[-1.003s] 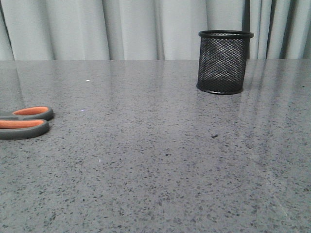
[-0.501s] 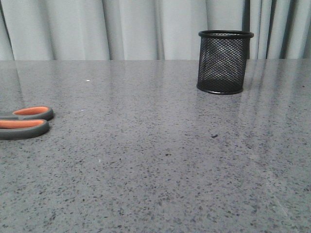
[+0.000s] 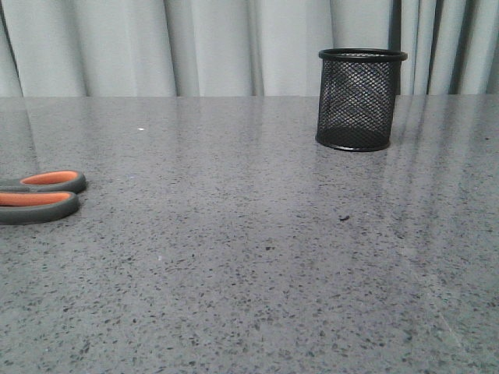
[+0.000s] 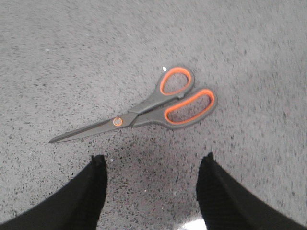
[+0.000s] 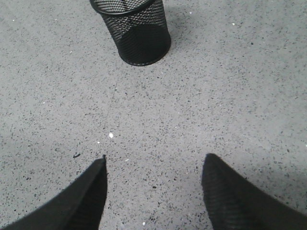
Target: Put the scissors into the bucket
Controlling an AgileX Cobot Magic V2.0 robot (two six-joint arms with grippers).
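you have a wide stretch of bare grey speckled table (image 3: 257, 257) in front of you, running back to a pale curtain (image 3: 210, 47) that hangs along the far edge. the bucket (image 3: 360, 100) stands upright on the far right part of the table, close to that back edge, with open surface on every side of it. the scissors (image 3: 40, 197) lie flat at the left border of the front view, well apart from the bucket, with nothing between the two but tabletop.

your left gripper (image 4: 151, 160) hangs above the table with its jaws spread wide and nothing between them; its fingers (image 4: 86, 191) touch nothing you can see. in the left wrist view the scissors (image 4: 144, 108) lie just beyond the fingertips, blades closed to a point, the two orange-lined loops side by side at the other end, the whole pair slanted across the gap rather than lined up with it.

your right gripper (image 5: 153, 163) is likewise wide apart and holding nothing, its fingers (image 5: 225, 196) over bare table. in the right wrist view the bucket (image 5: 139, 33) sits well beyond the fingertips, upright on its solid base.

in the front view only the handle loops of the scissors show; the blades are cut off by the frame, and neither arm appears there at all. in the right wrist view the bucket's far rim is cut off, so you cannot see fully into it. a small dark speck (image 3: 344, 217) lies on the table toward the right; you cannot tell what it is.
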